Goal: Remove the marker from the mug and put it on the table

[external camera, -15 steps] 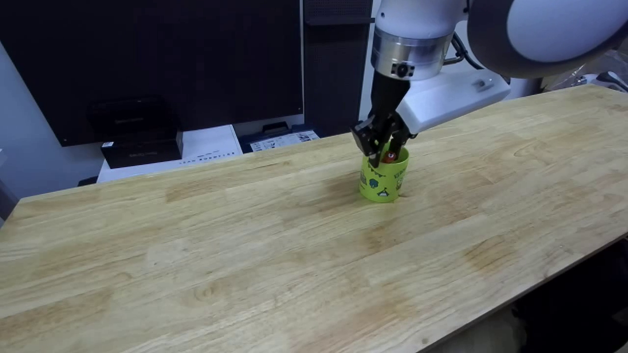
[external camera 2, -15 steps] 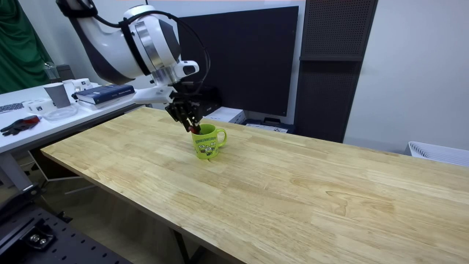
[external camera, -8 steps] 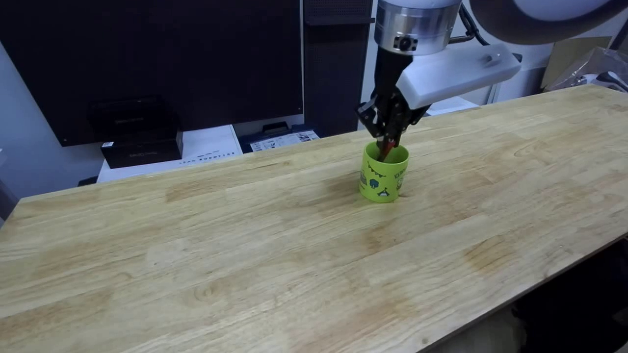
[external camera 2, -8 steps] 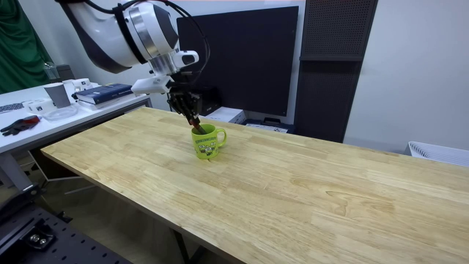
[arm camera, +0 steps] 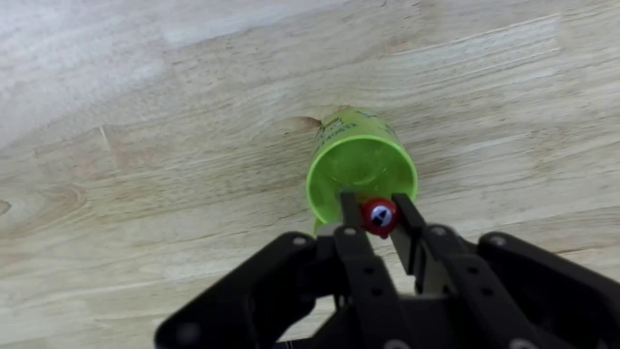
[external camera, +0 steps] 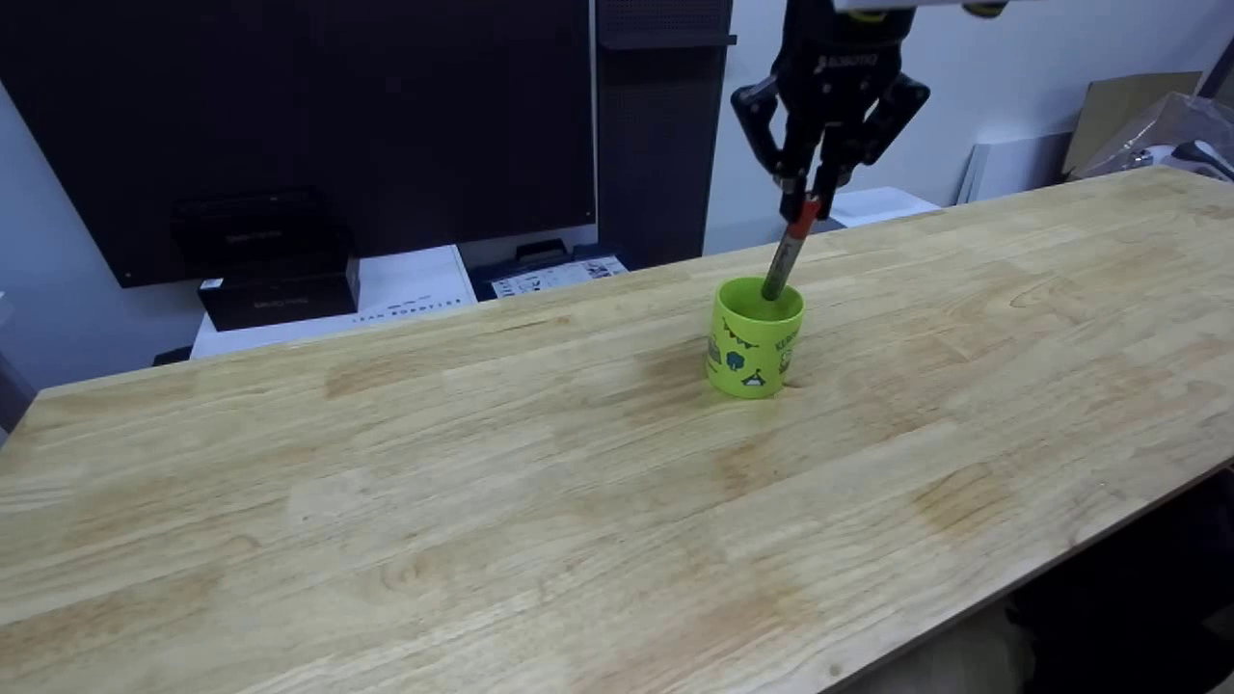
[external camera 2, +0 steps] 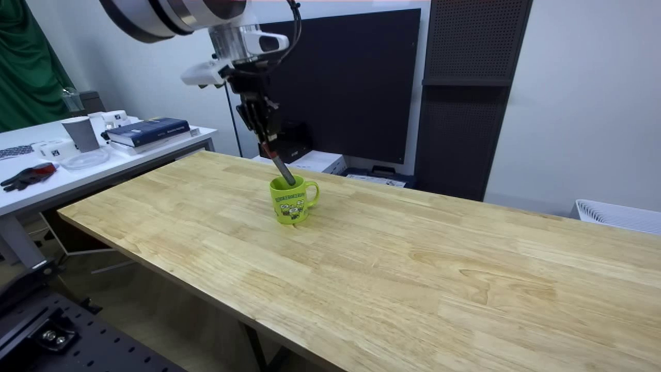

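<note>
The lime-green mug (external camera: 755, 360) stands upright on the light wood table (external camera: 463, 501). It also shows in an exterior view (external camera 2: 290, 207) and the wrist view (arm camera: 357, 126). My gripper (external camera: 807, 204) is above the mug, its fingers shut around the red upper end of the marker (external camera: 784, 262). The marker hangs tilted, its dark lower end over or just inside the mug's mouth; I cannot tell which. In an exterior view, the marker (external camera 2: 282, 169) slants down from the gripper (external camera 2: 264, 141). In the wrist view, the marker's red end (arm camera: 380, 216) sits between the fingertips (arm camera: 375, 201).
Mug handle (external camera 2: 313, 193) points away from the arm in an exterior view. A white side table holds books (external camera 2: 148, 132), a grey cup (external camera 2: 80, 133) and dark gloves (external camera 2: 30, 175). Black boxes (external camera: 280, 294) and a dark panel (external camera: 289, 125) stand behind the table.
My gripper has risen from inside the mug's mouth to above it and turned. The marker has come up with it, showing most of its length. The mug has stayed in place.
</note>
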Controlling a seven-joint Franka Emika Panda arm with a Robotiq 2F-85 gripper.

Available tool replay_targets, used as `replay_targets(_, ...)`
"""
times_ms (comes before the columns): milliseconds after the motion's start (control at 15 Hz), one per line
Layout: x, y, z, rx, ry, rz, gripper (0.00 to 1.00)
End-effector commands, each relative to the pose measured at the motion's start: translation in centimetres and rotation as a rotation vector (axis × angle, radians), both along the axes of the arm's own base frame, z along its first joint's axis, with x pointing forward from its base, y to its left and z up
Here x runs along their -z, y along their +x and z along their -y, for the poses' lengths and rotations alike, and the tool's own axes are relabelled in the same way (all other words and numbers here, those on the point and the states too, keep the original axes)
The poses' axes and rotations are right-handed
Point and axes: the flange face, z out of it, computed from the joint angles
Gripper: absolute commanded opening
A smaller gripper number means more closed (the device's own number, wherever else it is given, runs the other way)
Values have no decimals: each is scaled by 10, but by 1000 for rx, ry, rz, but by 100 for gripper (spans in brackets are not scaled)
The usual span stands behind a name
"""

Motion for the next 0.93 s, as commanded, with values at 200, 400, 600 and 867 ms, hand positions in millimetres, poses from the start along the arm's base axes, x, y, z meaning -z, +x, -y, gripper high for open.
replay_targets(200, -74, -9, 65, 292, 162, -148, 5)
replay_targets(400, -71, -7, 110, 359, 147, -92, 5)
replay_targets(600, -46, -4, 148, 383, 113, -41, 5)
replay_targets(867, 6, -2, 174, 291, -61, 80, 5)
